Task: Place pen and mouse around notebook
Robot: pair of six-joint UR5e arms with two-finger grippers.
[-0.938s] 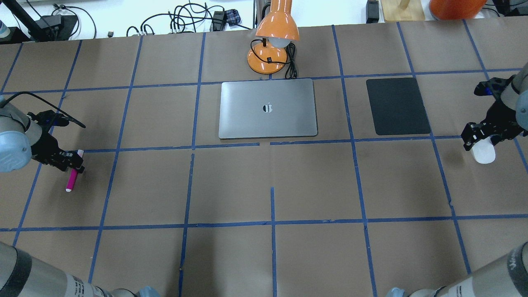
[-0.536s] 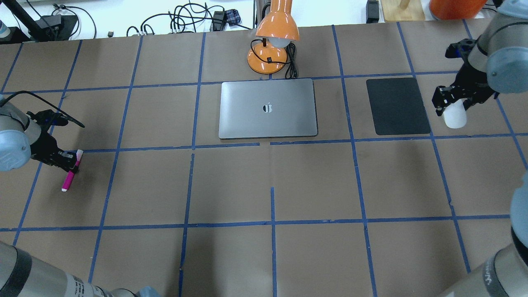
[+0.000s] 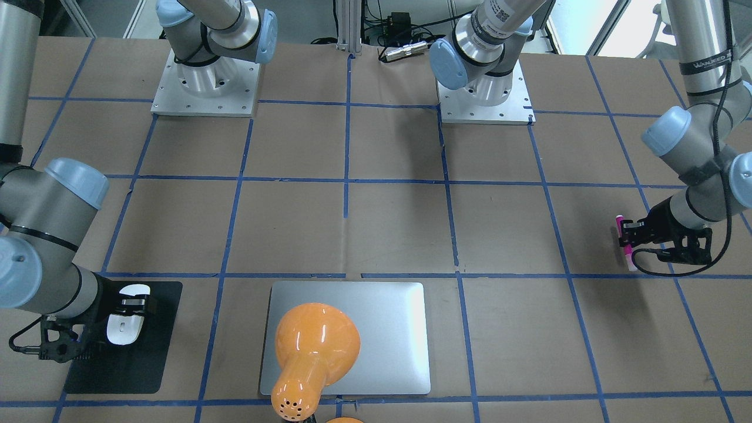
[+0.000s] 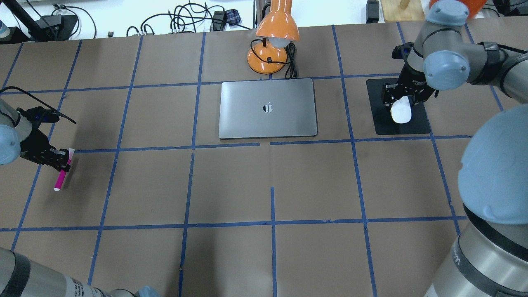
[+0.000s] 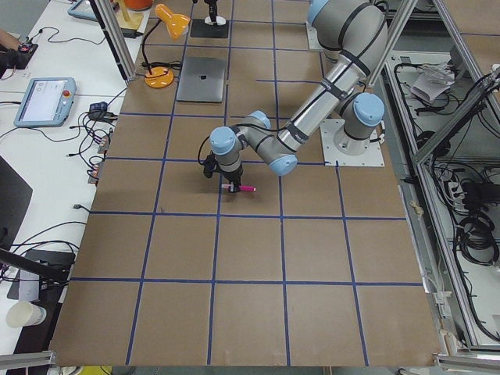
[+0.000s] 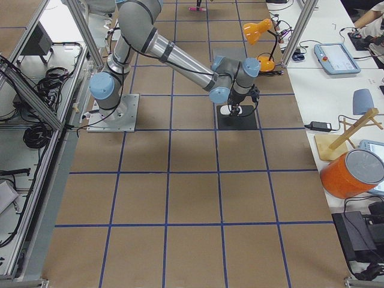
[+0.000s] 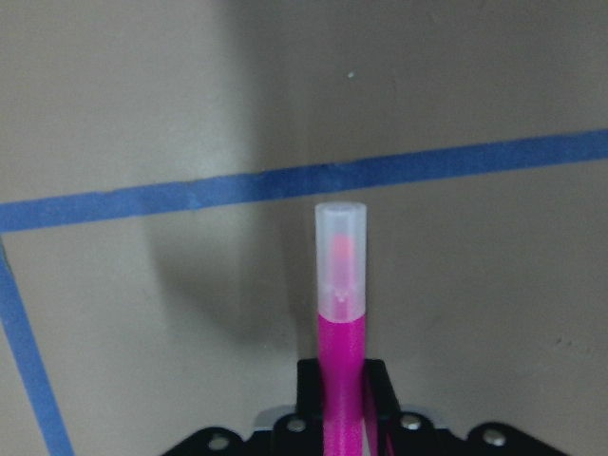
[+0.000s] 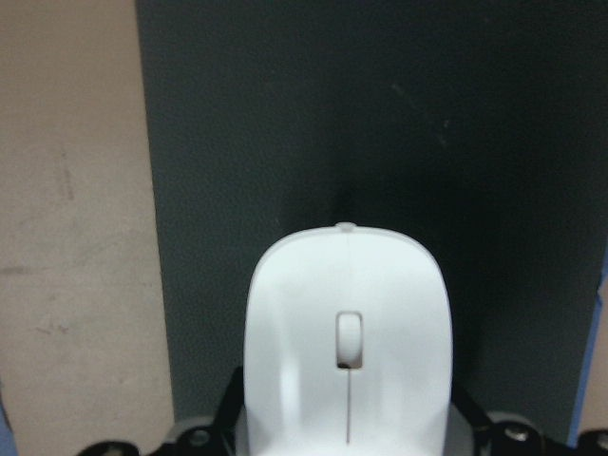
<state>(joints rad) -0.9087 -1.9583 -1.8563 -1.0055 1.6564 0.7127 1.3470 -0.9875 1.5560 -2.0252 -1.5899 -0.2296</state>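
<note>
The magenta pen [image 4: 61,176] is gripped near its middle by my left gripper [image 4: 62,160], which is shut on it at the table's far left. In the left wrist view the pen [image 7: 340,313] points its pale tip away over a blue tape line. My right gripper [image 4: 402,101] is shut on the white mouse [image 4: 401,112] and holds it over the black mat [image 4: 417,124]. From the right wrist the mouse [image 8: 347,342] fills the lower middle with the mat beneath. The silver notebook [image 4: 268,108] lies flat at the table's centre, between both grippers and apart from them.
An orange desk lamp [image 4: 274,37] with its coiled cord stands just behind the notebook; in the front-facing view its shade [image 3: 314,346] covers part of the notebook [image 3: 393,341]. Blue tape lines grid the brown table. Cables and devices lie beyond the far edge.
My right arm swung the mouse from the table's right edge back and inward until it sits over the black mat. The left gripper drifted slightly leftward with the pen.
</note>
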